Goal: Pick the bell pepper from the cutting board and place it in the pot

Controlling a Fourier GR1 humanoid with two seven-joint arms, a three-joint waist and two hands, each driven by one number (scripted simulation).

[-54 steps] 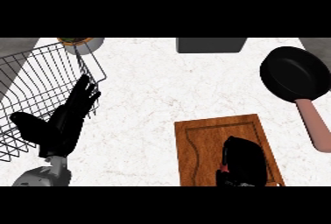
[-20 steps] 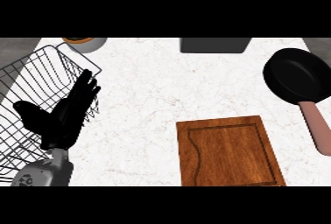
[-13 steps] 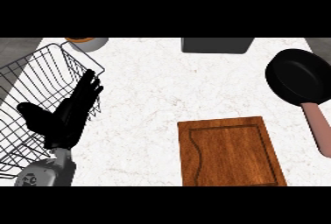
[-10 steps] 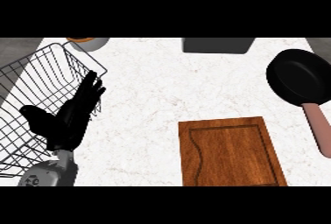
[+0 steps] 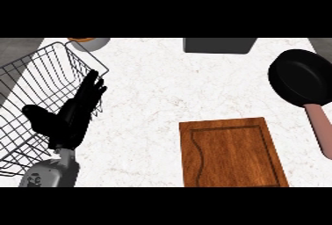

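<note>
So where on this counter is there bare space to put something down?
The widest bare patch is the white counter between the wire basket and the black pan. The cutting board has nothing on it. The left side is crowded: the left hand rests open over the basket's edge. A grey object sits at the far edge.

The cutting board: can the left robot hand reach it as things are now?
Probably yes. The left robot hand is open beside the wire basket, and only bare counter lies between it and the cutting board. No bell pepper shows on the board.
</note>
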